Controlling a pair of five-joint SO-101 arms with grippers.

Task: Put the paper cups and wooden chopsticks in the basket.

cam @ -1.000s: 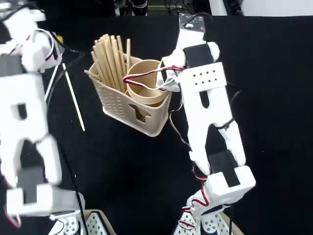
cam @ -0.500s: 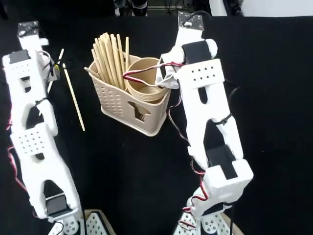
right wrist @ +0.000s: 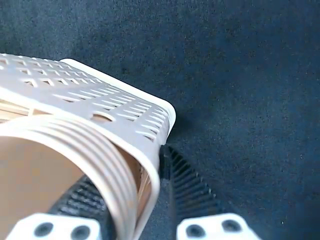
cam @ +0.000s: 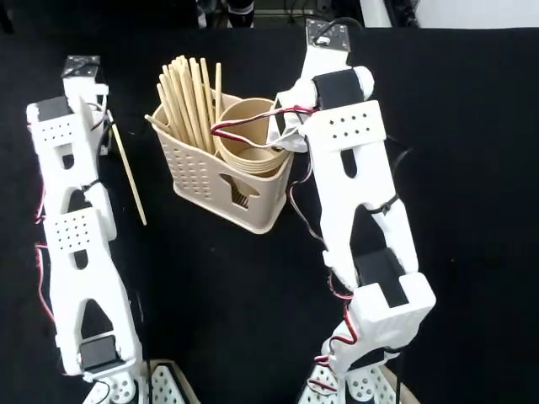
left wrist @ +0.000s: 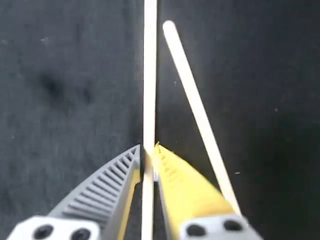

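Pinches one wooden chopstick (left wrist: 149,75) tight between the jaws of the left gripper (left wrist: 150,152), just beside a second chopstick (left wrist: 197,110) lying on the black table (left wrist: 60,75). Clamps the right gripper (right wrist: 162,155) onto the basket (right wrist: 100,107) wall, one finger inside, one outside. Holds stacked paper cups (cam: 253,139) and a bundle of chopsticks (cam: 189,93) upright in the basket.

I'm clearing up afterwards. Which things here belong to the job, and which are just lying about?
Job: basket; paper cups stacked in it; chopsticks standing in it; held chopstick, in the left gripper; loose chopstick beside it.
Lying about: black table cover.
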